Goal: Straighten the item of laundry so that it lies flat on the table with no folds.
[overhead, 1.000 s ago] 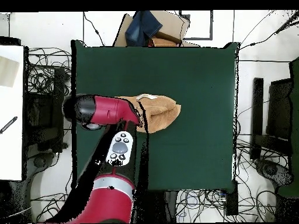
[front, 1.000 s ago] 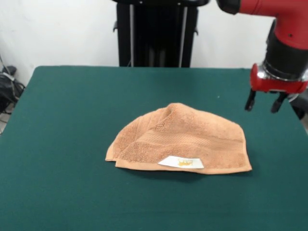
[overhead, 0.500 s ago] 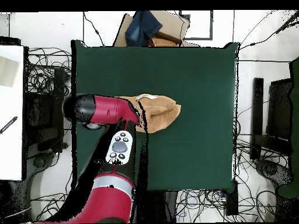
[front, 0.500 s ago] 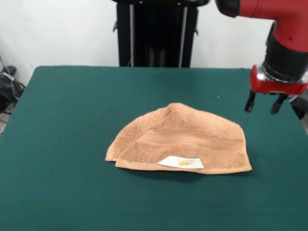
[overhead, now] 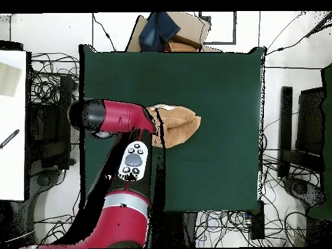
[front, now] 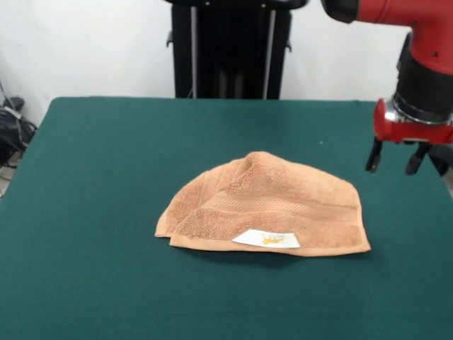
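Note:
The item of laundry [front: 265,205], an orange-tan terry towel, lies folded over itself in a rounded heap at the middle of the dark green table [front: 106,156]. A woven band runs across it, and a white label with a yellow mark [front: 267,239] shows at its near edge. My gripper [front: 396,156] hangs open above the table's right side, up and to the right of the towel, with nothing between its two dark fingers. From overhead, the red arm [overhead: 120,117] hides the gripper and part of the towel [overhead: 178,124].
A cardboard box with a dark blue cloth [overhead: 167,31] sits past the table's far edge in the overhead view. Cables [overhead: 52,84] cover the floor around the table. A white surface [overhead: 13,123] stands at the left.
My gripper has drifted a little to the right and slightly down in the front view. The towel has not moved.

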Controlling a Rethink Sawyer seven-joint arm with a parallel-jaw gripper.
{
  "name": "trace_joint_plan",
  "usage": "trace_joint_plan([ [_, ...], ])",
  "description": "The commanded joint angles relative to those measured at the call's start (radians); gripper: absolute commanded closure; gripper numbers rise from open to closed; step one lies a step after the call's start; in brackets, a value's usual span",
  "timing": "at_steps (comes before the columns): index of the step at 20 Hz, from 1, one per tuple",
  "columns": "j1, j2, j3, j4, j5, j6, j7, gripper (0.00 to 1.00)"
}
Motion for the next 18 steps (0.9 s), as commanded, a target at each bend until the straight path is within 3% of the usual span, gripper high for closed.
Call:
trace_joint_plan([
  [1, -0.044, 0.058, 0.05, -0.032, 0.031, 0.049, 0.221, 0.0],
  [18, -0.055, 0.154, 0.049, -0.075, 0.008, -0.073, 0.219, 0.0],
])
